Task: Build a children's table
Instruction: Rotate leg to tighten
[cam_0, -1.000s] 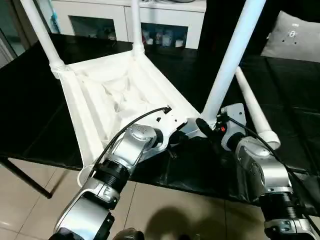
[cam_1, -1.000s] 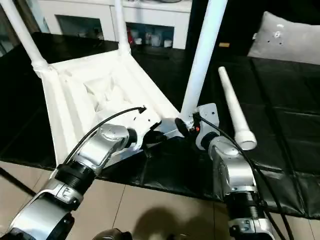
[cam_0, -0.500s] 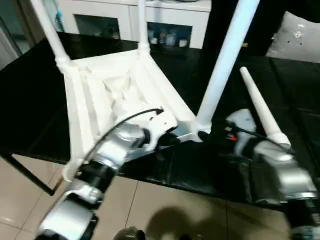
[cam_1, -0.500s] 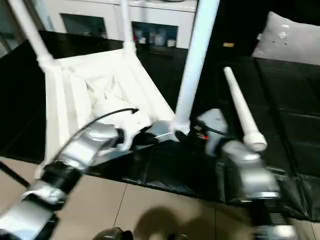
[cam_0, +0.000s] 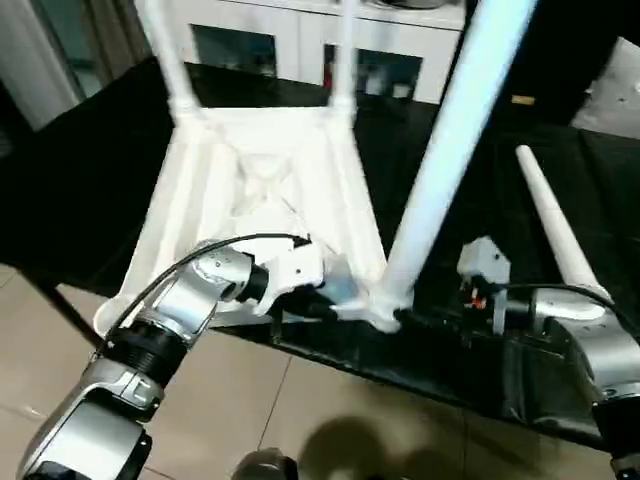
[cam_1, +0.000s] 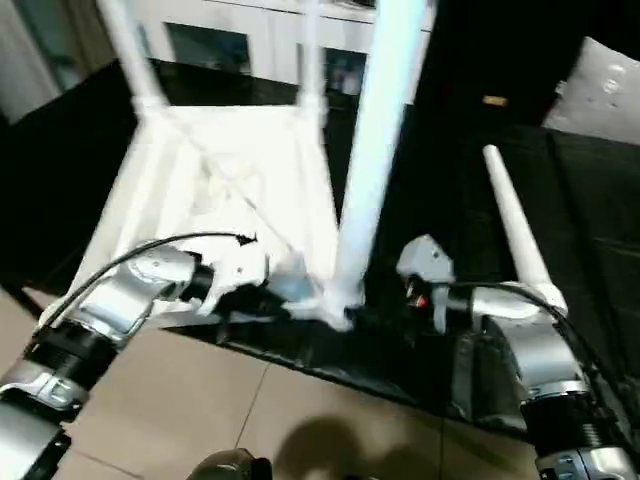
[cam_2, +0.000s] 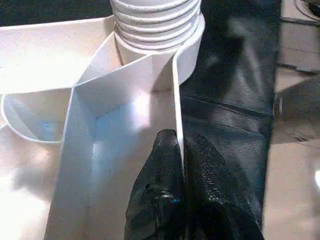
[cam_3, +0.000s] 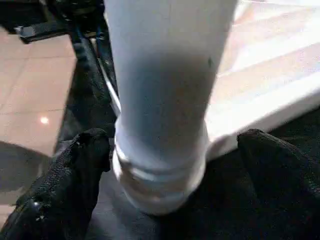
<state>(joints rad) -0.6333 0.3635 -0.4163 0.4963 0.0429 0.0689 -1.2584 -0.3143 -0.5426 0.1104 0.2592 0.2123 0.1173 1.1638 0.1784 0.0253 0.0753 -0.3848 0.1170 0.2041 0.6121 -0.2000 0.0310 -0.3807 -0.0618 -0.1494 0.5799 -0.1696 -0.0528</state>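
On black surface (cam_0: 90, 170), near its front edge: upturned children's table (cam_0: 270, 185), three legs upright. Left fingers (cam_2: 165, 170) pinched on thin rib of tabletop beside corner socket. Right fingers (cam_3: 75, 170) spread wide either side of nearest leg (cam_0: 450, 150). Fourth leg (cam_0: 555, 225) lay loose toward right.

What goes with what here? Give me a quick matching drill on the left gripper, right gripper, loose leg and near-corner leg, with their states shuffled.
Things:
1. left gripper
2. right gripper
3. loose leg
4. near-corner leg

States:
A. lying flat on the black surface
B. standing upright in its socket
C. shut on a thin wall of the tabletop
D. open, a finger on either side of the leg's base

Pairs: 1-C, 2-D, 3-A, 4-B
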